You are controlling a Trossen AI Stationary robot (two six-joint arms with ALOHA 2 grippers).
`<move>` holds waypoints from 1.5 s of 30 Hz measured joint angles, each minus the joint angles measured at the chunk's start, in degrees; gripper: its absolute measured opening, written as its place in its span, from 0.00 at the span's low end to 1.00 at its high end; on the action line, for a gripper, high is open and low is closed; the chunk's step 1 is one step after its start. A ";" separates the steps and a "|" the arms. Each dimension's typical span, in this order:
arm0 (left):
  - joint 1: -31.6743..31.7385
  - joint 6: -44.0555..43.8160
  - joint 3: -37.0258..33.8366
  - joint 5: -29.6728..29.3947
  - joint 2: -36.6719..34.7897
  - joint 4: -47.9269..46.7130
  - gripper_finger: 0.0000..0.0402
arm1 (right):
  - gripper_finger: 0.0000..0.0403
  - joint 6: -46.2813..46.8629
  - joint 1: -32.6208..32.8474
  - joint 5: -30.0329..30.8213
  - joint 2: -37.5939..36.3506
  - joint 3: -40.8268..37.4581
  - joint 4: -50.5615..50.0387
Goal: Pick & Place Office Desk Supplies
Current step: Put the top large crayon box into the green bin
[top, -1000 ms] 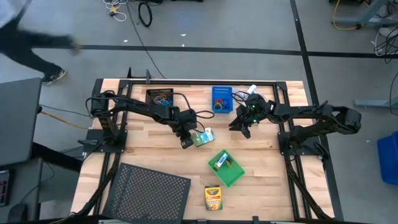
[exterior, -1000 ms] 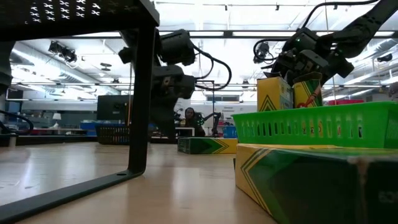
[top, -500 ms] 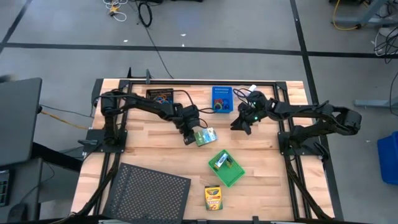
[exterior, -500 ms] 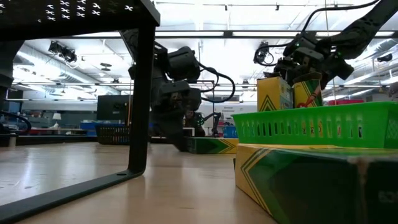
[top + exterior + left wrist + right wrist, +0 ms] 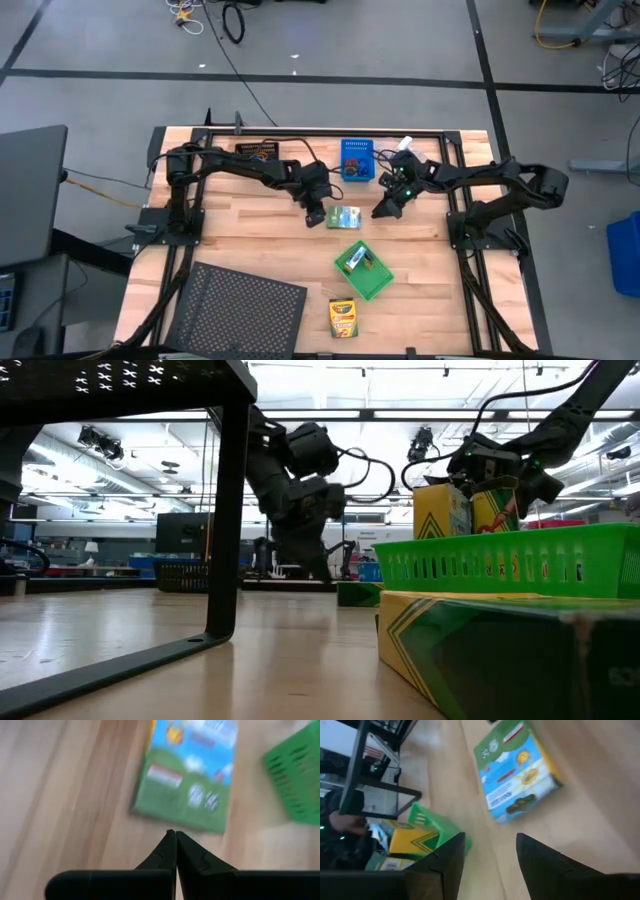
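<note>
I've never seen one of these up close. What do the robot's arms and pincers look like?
Both are slim, dark, jointed arms with black cables looping alongside. The left gripper ends in two flat black fingers tapering to points. The right gripper has matching dark fingers, and a small green light glows at its wrist.

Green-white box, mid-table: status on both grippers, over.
Left gripper shut, tips at the green-white box, not holding it. Right gripper open, just right of the box, clear of it. Box lies flat on the table. Green bin nearby, nothing blocking.
</note>
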 joint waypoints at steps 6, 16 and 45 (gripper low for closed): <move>-0.07 0.81 0.00 -0.32 -0.15 -4.44 0.01 | 0.45 0.16 2.07 0.53 0.21 0.00 -0.60; 0.22 -0.72 -0.04 4.39 2.15 0.46 0.01 | 0.45 -2.59 2.81 6.10 0.21 0.00 -4.22; -0.95 -0.94 16.90 10.08 14.45 0.86 0.01 | 0.45 0.28 2.63 10.15 5.73 -7.57 13.71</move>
